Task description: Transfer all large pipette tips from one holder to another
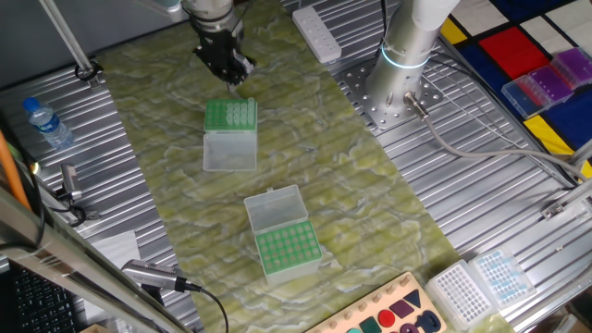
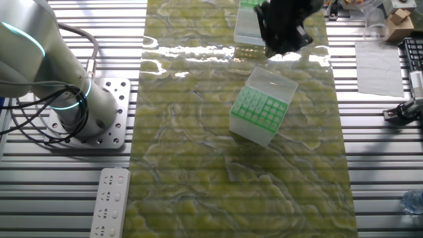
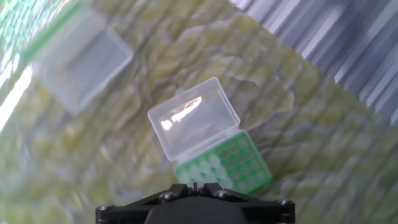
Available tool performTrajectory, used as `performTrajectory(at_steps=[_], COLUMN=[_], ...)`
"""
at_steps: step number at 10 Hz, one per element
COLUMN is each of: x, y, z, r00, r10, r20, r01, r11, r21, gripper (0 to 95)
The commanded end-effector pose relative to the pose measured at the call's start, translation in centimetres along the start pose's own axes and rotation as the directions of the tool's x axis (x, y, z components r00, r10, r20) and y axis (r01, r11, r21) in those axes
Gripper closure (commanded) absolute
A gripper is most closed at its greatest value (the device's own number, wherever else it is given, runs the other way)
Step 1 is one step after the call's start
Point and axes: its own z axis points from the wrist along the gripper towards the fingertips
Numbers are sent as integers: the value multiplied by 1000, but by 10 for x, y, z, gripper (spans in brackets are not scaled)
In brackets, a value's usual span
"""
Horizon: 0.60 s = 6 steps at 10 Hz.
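Observation:
My black gripper (image 1: 228,67) hangs high over the far holder (image 1: 229,115), a green rack with its clear lid (image 1: 229,150) folded open. The fingers (image 3: 186,187) stand close together with nothing between them. Below the hand, that holder (image 3: 239,167) shows whitish large pipette tips (image 3: 200,168) in its right wells and open green wells on the left. A second holder (image 1: 289,252) with an open lid (image 1: 275,209) sits nearer the front. From the other side, the gripper (image 2: 277,45) partly covers this second holder (image 2: 246,28).
A marbled green mat (image 1: 305,166) covers the ribbed metal table. The arm's base (image 1: 400,65) stands beside it, with a white power strip (image 1: 317,35). A water bottle (image 1: 44,122) is at the left. Other tip racks (image 1: 476,285) sit at the front right.

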Motion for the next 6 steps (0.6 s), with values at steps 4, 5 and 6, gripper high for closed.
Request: performTrajectory(at_steps=[4,5,6], x=[-7,-5,-4], y=[46,51,54], z=[18,27,34], r00=[873,861,854], r10=[482,505,515], r20=[68,69,71], r01=[-482,-502,-509], r11=[876,863,856], r21=[-30,-48,-90], gripper=[950,950,950])
